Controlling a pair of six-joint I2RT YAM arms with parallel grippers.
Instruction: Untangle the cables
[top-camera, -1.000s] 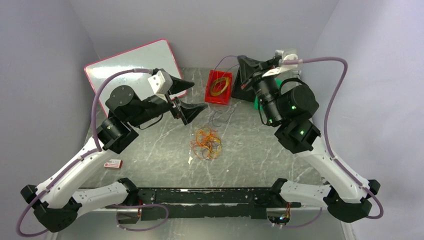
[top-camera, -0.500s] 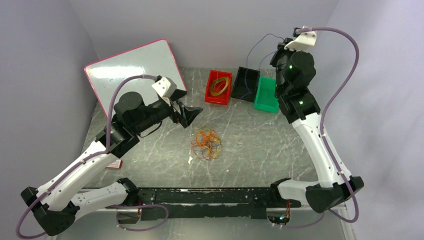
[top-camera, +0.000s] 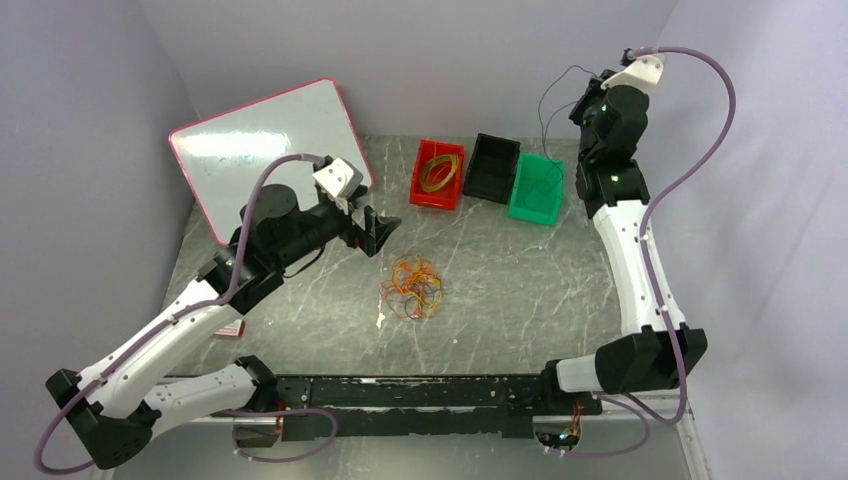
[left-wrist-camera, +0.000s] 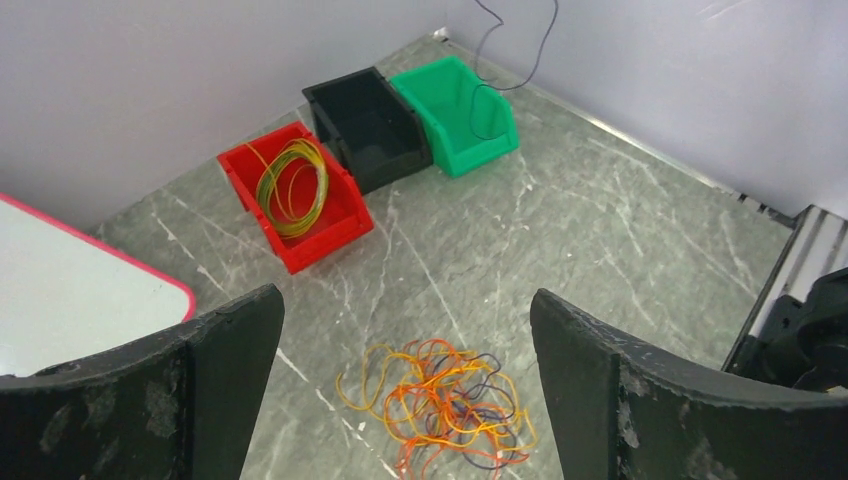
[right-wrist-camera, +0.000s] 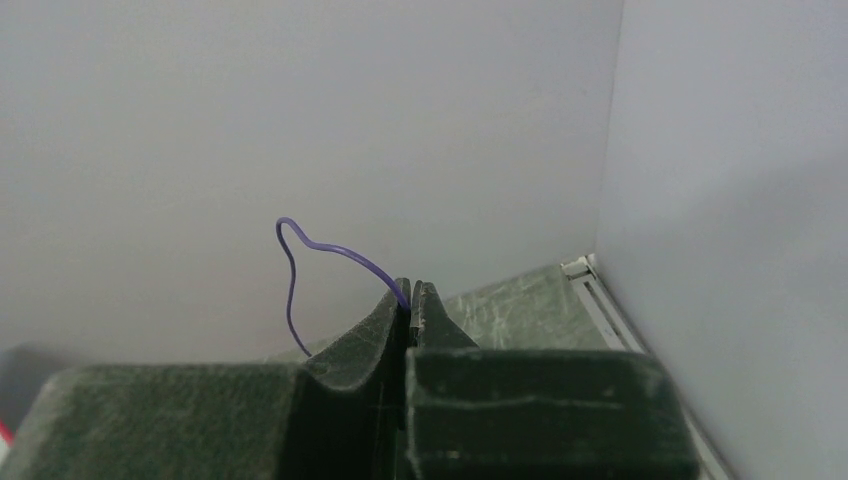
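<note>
The cables (top-camera: 411, 288) lie as a hand-sized tangle of yellow, orange-red and dark loops on the marble table; in the left wrist view this tangle (left-wrist-camera: 440, 405) sits between and beyond my fingers. My left gripper (top-camera: 378, 232) (left-wrist-camera: 405, 295) hovers just behind and left of the tangle, open, with nothing between its fingers. My right gripper (top-camera: 590, 97) (right-wrist-camera: 411, 290) is raised high at the back right, shut on one dark purple cable (right-wrist-camera: 300, 240). That cable (top-camera: 543, 115) arches out and hangs down into the green bin (top-camera: 530, 213).
Three bins stand in a row at the back: a red bin (top-camera: 432, 200) holding a yellow coil (left-wrist-camera: 290, 185), a black bin (top-camera: 485, 190) and the green one. A pink-edged whiteboard (top-camera: 265, 135) leans at the back left. A small red-and-white card (top-camera: 228, 328) lies near the left arm.
My right arm has swung back, down and to the right, carrying the dark cable from near the red and black bins to above the green bin. My left gripper has shifted slightly toward the tangle.
</note>
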